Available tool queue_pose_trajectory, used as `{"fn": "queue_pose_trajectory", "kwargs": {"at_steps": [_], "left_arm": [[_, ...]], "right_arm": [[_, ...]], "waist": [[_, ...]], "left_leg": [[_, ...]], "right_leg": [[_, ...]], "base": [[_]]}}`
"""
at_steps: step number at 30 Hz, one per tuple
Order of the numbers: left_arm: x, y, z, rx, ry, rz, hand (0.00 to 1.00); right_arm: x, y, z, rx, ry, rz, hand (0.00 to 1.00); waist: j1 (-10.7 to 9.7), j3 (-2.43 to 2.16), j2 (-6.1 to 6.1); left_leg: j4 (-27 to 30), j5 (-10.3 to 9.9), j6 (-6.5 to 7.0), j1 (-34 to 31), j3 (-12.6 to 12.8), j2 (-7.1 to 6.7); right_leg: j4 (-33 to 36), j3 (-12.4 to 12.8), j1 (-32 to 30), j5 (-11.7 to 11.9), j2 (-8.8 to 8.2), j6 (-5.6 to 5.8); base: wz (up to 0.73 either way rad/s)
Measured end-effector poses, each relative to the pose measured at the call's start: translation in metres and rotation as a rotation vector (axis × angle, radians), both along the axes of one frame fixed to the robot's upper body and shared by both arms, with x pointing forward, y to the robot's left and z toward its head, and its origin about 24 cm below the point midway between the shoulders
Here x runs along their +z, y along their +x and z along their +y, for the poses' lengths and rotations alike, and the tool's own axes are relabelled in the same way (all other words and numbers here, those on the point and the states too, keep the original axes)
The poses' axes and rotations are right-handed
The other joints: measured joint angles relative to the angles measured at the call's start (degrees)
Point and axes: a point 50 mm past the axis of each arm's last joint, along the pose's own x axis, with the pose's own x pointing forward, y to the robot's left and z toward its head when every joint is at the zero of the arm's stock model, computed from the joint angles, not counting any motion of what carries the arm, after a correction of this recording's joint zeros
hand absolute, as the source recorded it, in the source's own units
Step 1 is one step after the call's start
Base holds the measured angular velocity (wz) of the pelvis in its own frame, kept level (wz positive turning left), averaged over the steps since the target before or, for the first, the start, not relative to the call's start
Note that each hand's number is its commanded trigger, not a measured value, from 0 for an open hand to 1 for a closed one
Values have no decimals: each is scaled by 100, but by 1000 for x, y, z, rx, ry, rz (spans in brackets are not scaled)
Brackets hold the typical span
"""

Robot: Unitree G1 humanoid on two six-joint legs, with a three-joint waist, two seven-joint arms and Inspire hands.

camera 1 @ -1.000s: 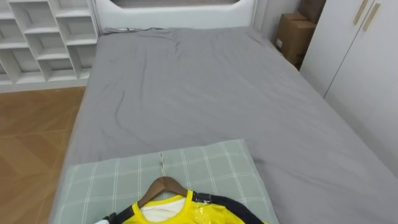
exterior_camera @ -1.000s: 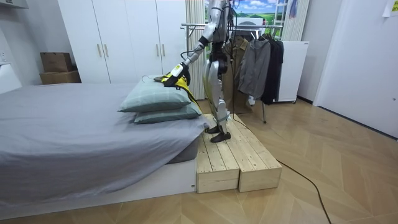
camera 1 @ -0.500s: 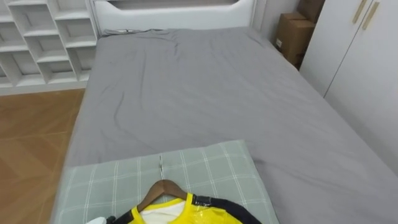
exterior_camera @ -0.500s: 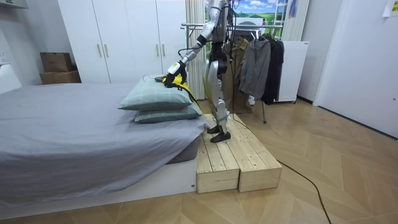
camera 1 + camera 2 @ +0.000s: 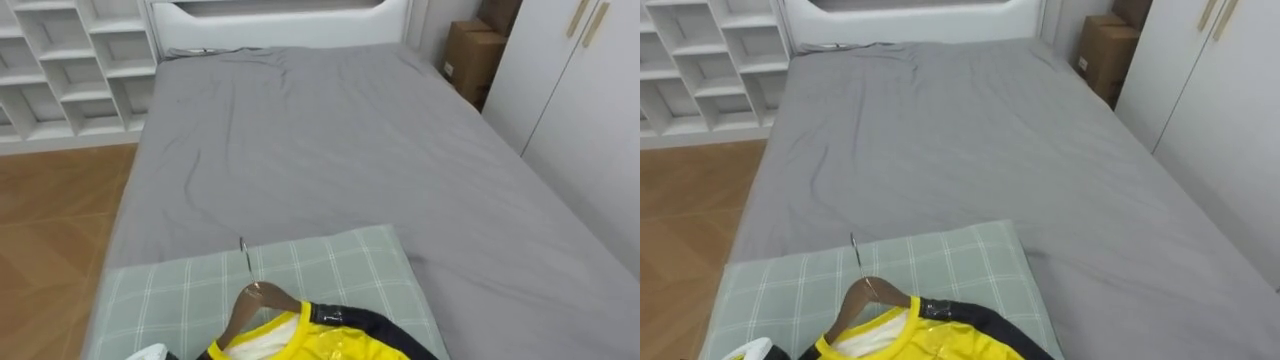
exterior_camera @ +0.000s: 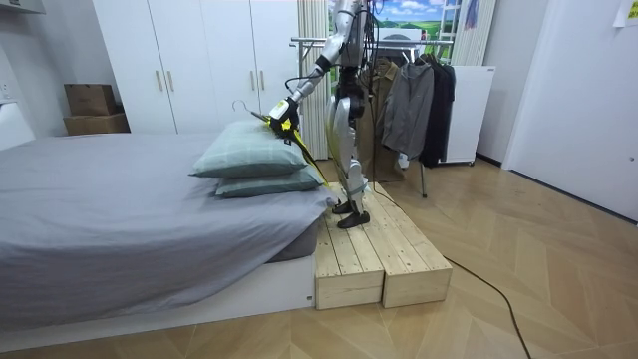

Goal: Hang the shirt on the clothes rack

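Left eye view, curved wooden hanger (image 5: 258, 293) in glossy yellow jersey (image 5: 325, 343), on checked pillow (image 5: 340, 265), left hand (image 6: 283, 106) grip unclear.

Grey-sheeted bed (image 5: 330, 150) with white headboard (image 5: 280, 20) at the far end. White cubby shelves (image 5: 70, 70) left of the headboard, above wood floor (image 5: 50, 230). Cardboard boxes (image 5: 475, 60) in the far right corner, beside white wardrobe doors (image 5: 570, 90). Two green checked pillows (image 6: 254, 165) stacked at the bed's near end. Wooden platform (image 6: 384, 254) butts against the bed's end. Plain white wall (image 6: 568, 90) on the room view's right.
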Motion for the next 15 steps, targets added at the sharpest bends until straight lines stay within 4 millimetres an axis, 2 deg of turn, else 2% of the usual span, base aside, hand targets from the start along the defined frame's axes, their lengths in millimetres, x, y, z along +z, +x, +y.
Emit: {"fn": "queue_pose_trajectory", "kwargs": {"at_steps": [12,15], "left_arm": [[-5,-7,-2,26,-27,12,100],[-6,-7,-5,26,-34,12,100]], "right_arm": [[0,4,-1,8,-13,-16,0],[0,5,-1,24,-17,-16,0]], "waist": [[23,1,29],[46,16,68]], "left_leg": [[-53,0,0,10,12,0],[-88,0,0,47,17,-2]], "right_leg": [[1,-7,-9,0,0,0],[1,-10,-11,0,1,0]], "base": [[0],[0]]}}
